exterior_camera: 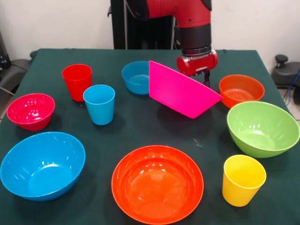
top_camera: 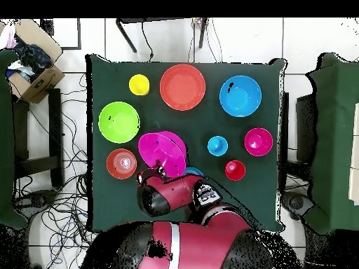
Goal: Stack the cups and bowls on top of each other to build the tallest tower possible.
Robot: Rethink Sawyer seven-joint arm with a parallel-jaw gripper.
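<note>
My gripper is shut on the far right rim of the large pink bowl and holds it tilted on its side at the table's middle. In the overhead view, the pink bowl sits just beyond the arm's end. Resting apart on the table are a red cup, a light blue cup, a yellow cup, a small blue bowl, a small orange bowl, a small red bowl, a large green bowl, a large orange bowl and a large blue bowl.
The dark green table holds all the pieces, none nested. The small blue bowl sits close behind the pink bowl and the small orange bowl close to its right. A cardboard box stands off the table.
</note>
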